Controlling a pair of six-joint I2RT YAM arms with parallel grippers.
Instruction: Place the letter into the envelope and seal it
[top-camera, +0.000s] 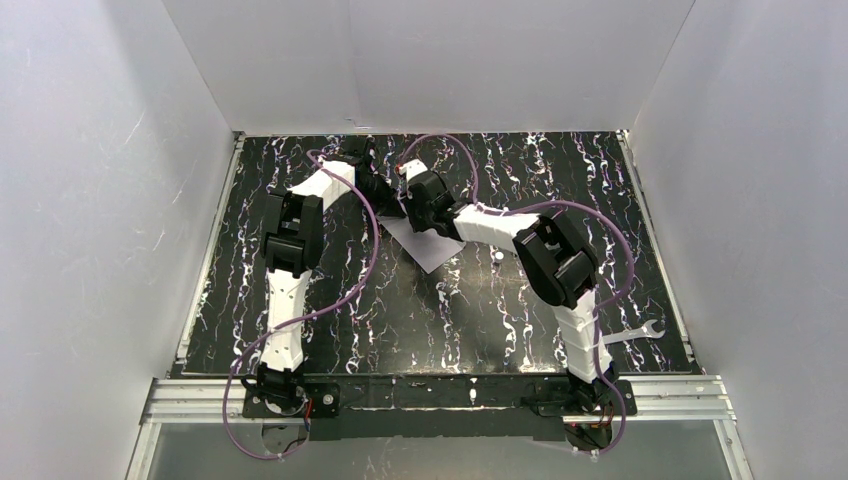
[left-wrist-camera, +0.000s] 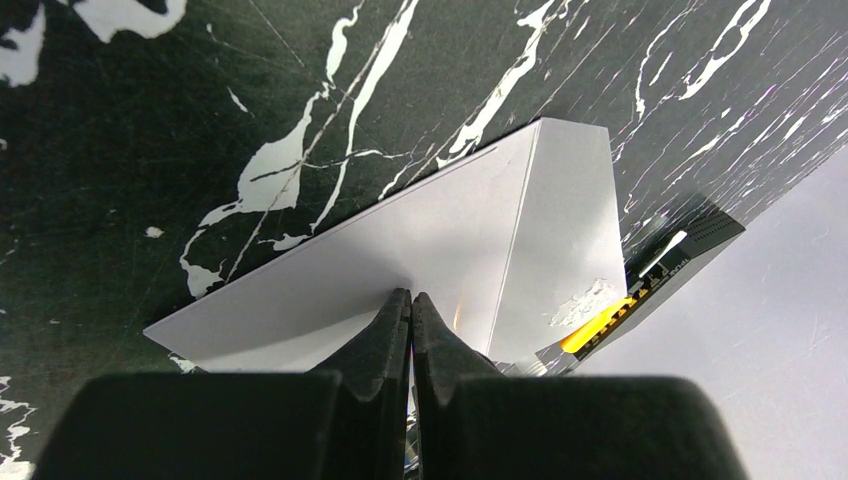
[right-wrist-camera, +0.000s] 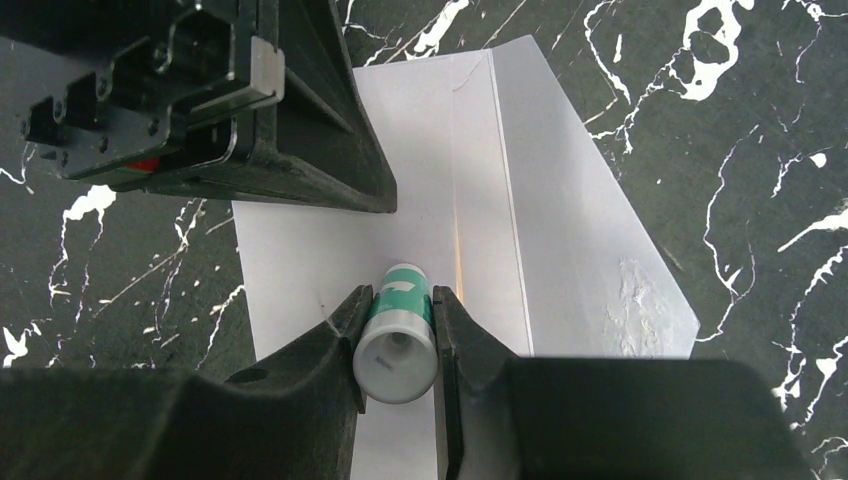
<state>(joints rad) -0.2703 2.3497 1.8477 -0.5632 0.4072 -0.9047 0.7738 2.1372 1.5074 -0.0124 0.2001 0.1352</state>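
The envelope lies flat near the middle of the table. Its flap is open, with a tan sliver of the letter at the fold. The left gripper, clenched empty, rests on it. The right gripper clasps a glue stick parallel to the fold, the flap just beyond.

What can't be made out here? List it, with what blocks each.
- Cream-tan paper letter: at most a thin orange line along the flap fold, right wrist view; the pale lavender-white paper envelope covers the rest.
- Envelope, top view: mostly under the left arm and right arm.
- Small black box, left wrist view: label too small to read.
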